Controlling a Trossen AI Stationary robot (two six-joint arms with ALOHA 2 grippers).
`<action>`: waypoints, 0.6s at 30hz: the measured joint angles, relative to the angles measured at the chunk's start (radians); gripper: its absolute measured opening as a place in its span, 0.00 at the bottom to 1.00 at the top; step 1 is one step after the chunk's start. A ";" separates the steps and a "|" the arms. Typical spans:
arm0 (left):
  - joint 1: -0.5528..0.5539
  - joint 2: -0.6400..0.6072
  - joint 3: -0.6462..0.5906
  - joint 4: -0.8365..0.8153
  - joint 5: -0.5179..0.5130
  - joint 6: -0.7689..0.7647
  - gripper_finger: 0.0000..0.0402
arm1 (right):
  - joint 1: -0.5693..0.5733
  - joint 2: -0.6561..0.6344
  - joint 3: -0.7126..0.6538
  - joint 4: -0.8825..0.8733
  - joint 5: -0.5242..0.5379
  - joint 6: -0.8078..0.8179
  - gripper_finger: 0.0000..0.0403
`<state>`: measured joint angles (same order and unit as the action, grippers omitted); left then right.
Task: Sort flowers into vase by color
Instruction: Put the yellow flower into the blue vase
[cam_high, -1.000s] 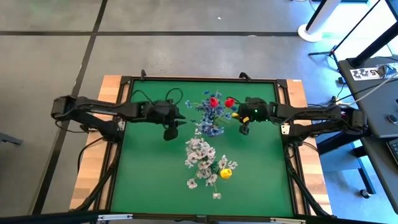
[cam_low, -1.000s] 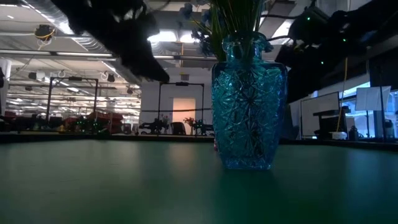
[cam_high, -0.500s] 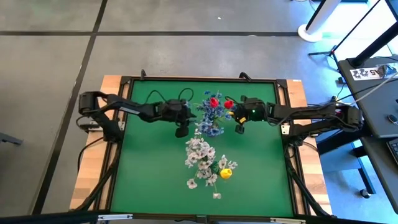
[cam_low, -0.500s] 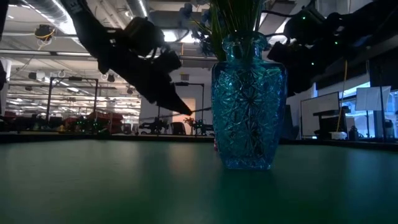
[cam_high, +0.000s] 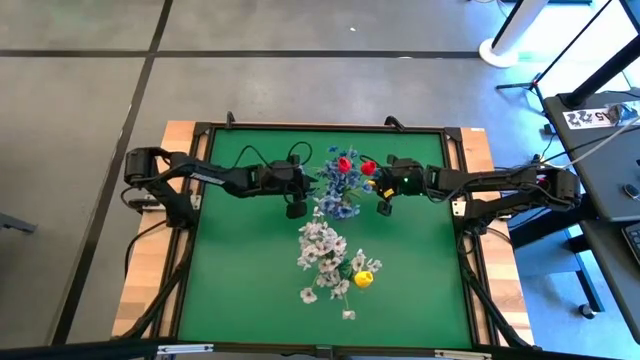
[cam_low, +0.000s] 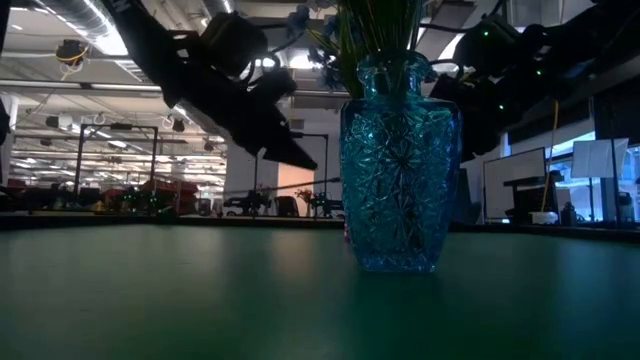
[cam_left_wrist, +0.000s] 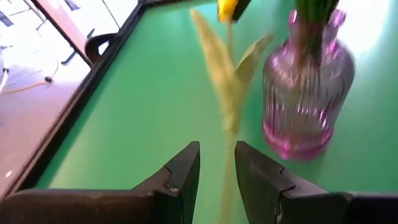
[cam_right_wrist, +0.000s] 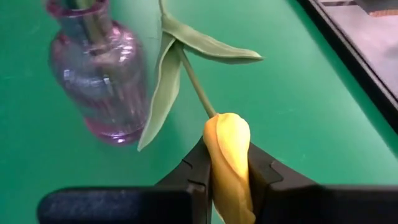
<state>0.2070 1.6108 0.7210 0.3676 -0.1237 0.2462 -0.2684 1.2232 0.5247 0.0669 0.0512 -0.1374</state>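
Note:
A yellow tulip (cam_right_wrist: 227, 149) hangs in the air between my two grippers, beside a pink glass vase (cam_right_wrist: 102, 74) that holds green stems. My right gripper (cam_right_wrist: 227, 155) is shut on its bloom. My left gripper (cam_left_wrist: 217, 152) is open, a finger on either side of the tulip's stem (cam_left_wrist: 227, 118); whether they touch it I cannot tell. In the high view the left gripper (cam_high: 296, 209) and right gripper (cam_high: 383, 207) flank the blue sprays (cam_high: 335, 190) and red tulips (cam_high: 345, 163). The low view shows a blue glass vase (cam_low: 400, 160). My right gripper pinches the yellow tulip's bloom (cam_right_wrist: 231, 134) between its two fingers, coming from the table's right side. The fingers lie along the flower, and the stem with its leaves (cam_right_wrist: 205, 46) runs straight on ahead of them. The tulip is lifted clear of the table.
White sprays (cam_high: 322, 250) and another yellow tulip (cam_high: 363, 278) stand in a vase nearer the table's near edge. The table has a raised dark rim (cam_high: 190, 250). Open green surface lies left and right of the flowers.
My left gripper has moved toward the table's right, coming in close beside the vases until its fingers stand around the tulip's stem. My right gripper, holding the yellow bloom, has shifted slightly toward the vases.

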 joint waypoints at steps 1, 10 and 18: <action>0.000 0.002 0.008 0.003 0.004 0.000 0.25 | 0.000 0.000 0.000 0.002 0.010 0.010 0.12; 0.000 0.121 0.085 0.001 -0.020 0.036 0.25 | 0.000 0.000 0.000 0.105 -0.027 0.030 0.12; -0.001 0.144 0.096 0.001 -0.120 0.031 0.25 | 0.000 0.000 0.000 0.109 -0.067 0.043 0.12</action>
<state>0.2065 1.7550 0.8165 0.3691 -0.2441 0.2773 -0.2684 1.2232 0.5247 0.1764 -0.0162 -0.0944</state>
